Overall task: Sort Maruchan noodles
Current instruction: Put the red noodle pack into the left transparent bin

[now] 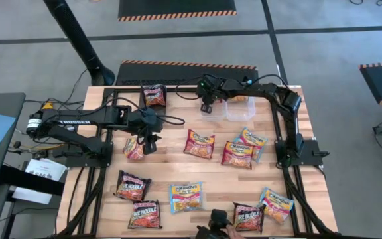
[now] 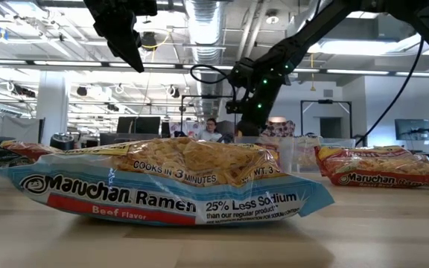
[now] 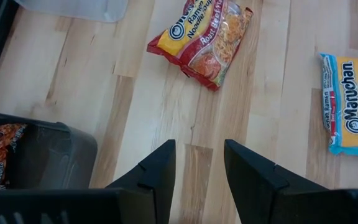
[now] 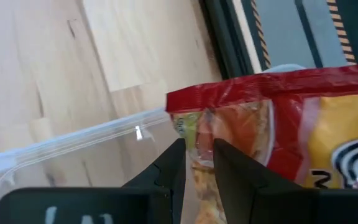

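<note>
Closest in, far on the near side of the clear bin (image 1: 216, 114): a light blue beef packet (image 1: 186, 196) of the Maruchan noodles, flat on the wood and filling the low view (image 2: 177, 186). In the same near row, to either side: two dark packets (image 1: 132, 186) (image 1: 144, 214), a third dark packet (image 1: 249, 216) and a blue-and-yellow packet (image 1: 276, 204).

Midway towards the clear bin: two red-and-yellow packets (image 1: 199, 143) (image 1: 237, 154), with another light blue packet (image 1: 252, 139) just beside the second. Level with these, well off to the bin's left: the left gripper (image 1: 148, 142), hanging over the table beside one more red-and-yellow packet (image 1: 133, 149). Fingers (image 3: 157, 174) parted, only bare wood in the gap, nothing held.

At the clear bin itself: the right gripper (image 1: 206, 105), raised over the bin's left part. Fingers (image 4: 169, 171) slightly parted, holding nothing, just beyond them a red-and-yellow packet (image 4: 328, 124), which hangs over the bin's clear rim (image 4: 73, 146). Inside the bin's right part: an orange packet (image 1: 242, 99), details too small to tell.

Further left of the bin, at the table's far edge: a dark red packet (image 1: 154, 95) lying in a black bin (image 3: 55, 162).
</note>
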`<control>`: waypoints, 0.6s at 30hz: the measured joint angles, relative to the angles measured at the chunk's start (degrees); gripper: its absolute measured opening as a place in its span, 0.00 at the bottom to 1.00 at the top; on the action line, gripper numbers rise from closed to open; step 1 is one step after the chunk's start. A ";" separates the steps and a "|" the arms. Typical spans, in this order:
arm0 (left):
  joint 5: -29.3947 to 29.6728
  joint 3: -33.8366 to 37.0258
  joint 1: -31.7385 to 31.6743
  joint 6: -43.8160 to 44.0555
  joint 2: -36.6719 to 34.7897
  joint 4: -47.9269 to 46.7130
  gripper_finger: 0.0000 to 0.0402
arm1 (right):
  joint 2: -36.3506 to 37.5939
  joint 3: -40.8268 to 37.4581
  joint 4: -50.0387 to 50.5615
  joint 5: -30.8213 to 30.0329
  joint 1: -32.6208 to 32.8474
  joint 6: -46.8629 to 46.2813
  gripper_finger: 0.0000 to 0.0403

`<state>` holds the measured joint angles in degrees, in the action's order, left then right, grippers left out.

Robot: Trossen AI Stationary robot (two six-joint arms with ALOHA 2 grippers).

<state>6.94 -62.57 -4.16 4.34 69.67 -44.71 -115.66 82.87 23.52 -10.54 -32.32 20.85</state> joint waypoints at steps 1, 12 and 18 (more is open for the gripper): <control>0.00 0.00 0.00 -0.01 0.00 0.02 0.31 | 0.00 0.00 0.24 0.01 0.06 -0.01 0.27; 0.00 0.00 0.00 0.00 0.00 0.00 0.31 | 0.00 0.00 2.44 -2.74 -0.80 -5.17 0.27; 0.00 0.00 0.00 0.00 0.00 0.01 0.31 | 0.00 0.00 3.04 -1.98 -1.68 -7.41 0.27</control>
<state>6.94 -62.57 -4.16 4.34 69.67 -44.70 -115.66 82.87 26.55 -12.51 -34.00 13.44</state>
